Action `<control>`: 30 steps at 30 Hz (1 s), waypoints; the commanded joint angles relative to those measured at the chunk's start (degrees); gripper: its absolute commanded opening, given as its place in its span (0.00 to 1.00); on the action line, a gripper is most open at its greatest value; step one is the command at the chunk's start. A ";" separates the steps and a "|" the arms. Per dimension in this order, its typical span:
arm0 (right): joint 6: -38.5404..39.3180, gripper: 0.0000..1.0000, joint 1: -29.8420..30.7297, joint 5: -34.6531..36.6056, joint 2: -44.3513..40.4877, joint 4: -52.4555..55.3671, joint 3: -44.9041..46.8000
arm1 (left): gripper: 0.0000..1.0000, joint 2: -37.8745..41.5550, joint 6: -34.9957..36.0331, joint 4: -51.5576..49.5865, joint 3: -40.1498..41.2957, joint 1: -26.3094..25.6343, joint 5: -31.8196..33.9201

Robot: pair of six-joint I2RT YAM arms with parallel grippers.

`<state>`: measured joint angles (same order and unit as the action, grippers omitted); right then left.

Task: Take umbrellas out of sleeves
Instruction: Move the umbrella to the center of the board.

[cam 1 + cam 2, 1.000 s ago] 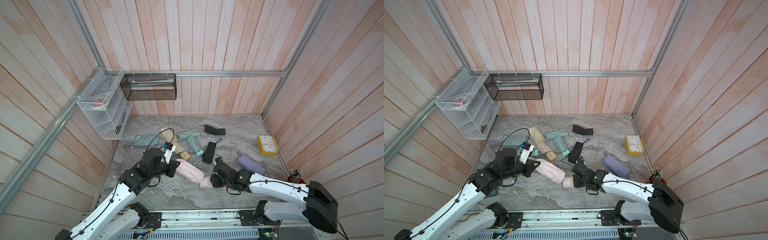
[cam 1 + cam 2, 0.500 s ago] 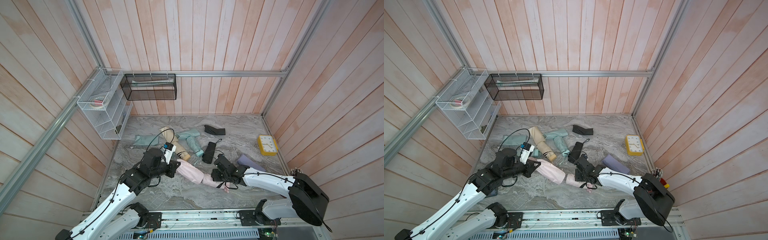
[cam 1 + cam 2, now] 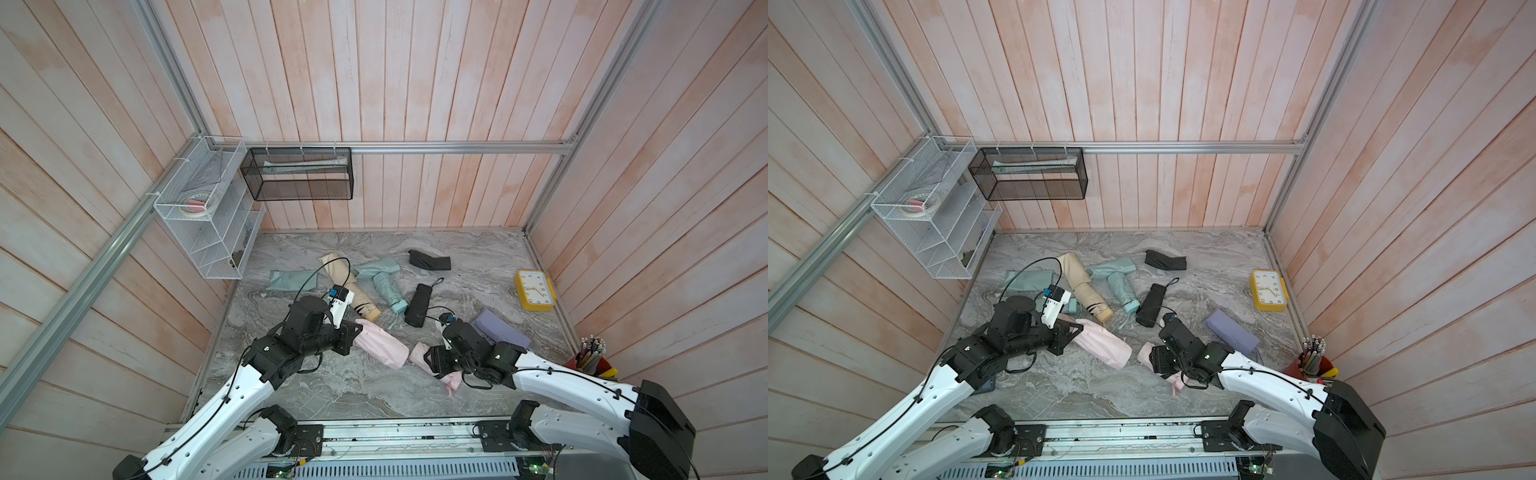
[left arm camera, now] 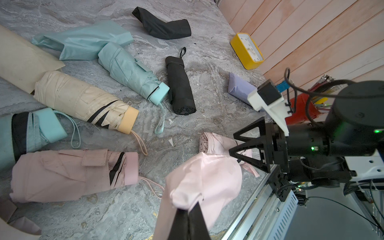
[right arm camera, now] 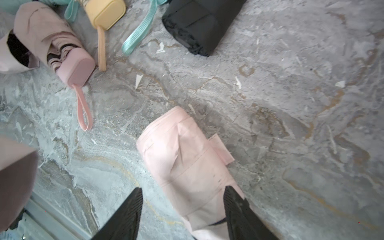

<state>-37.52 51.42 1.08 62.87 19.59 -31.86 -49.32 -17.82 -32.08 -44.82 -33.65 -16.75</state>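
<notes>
My left gripper (image 4: 188, 209) is shut on the closed end of a limp pink sleeve (image 4: 203, 180), which hangs empty just above the table (image 3: 380, 349). A pleated pink umbrella (image 5: 187, 158) lies on the marble a short gap from the sleeve's mouth in both top views (image 3: 420, 354) (image 3: 1144, 352). My right gripper (image 5: 183, 190) is open and straddles the umbrella's handle end; one finger (image 5: 232, 197) is against the fabric and the other stands clear. A second bare pink umbrella (image 4: 68, 172) lies beside my left arm.
Bare mint (image 3: 388, 291), cream (image 3: 359, 297) and black (image 3: 417, 305) umbrellas lie mid-table. Around them lie empty mint (image 3: 291, 280) and black (image 3: 430, 261) sleeves. A lavender sleeved umbrella (image 3: 500, 330) is behind my right arm. A yellow clock (image 3: 535, 291) and pencil cup (image 3: 590, 361) stand at the right.
The right jaws have spread wider and loosened from the pink umbrella, which now lies clear of the sleeve's mouth. The left gripper has kept its hold and place.
</notes>
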 commanded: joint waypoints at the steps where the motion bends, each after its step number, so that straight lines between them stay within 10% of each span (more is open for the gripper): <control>1: 2.24 0.73 1.99 0.57 2.83 1.00 -0.54 | 0.00 0.64 0.33 1.49 1.22 0.25 -1.11; 20: 2.15 0.75 2.91 6.12 15.97 3.58 -4.56 | 0.00 1.32 0.14 1.93 1.75 0.26 -0.97; 30: -2.05 0.35 0.17 11.09 9.41 6.24 -3.47 | 0.00 1.16 0.25 2.37 2.01 0.28 -1.69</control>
<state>-37.34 53.19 9.82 74.30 21.52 -36.73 -48.47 -17.82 -31.42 -43.92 -33.65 -17.61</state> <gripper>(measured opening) 0.371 0.044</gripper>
